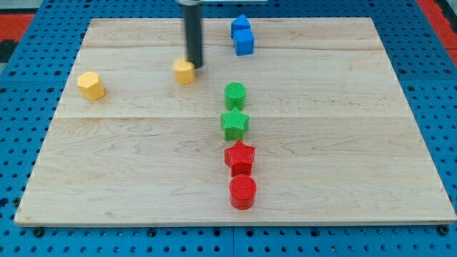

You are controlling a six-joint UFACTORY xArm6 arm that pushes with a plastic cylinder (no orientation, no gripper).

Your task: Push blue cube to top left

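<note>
Looking down our dark rod, we lose its upper end past the view's top edge; our tip [195, 66] touches the right side of a small yellow block [184, 71], whose shape is hard to make out. We carry no jaws. The blue cube [244, 42] sits near the table's [343, 143] top edge, right of centre, touching another blue block [240, 26] behind it, partly hidden.

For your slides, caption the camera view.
My tip touches a yellow block, left of the blue cube.
</note>
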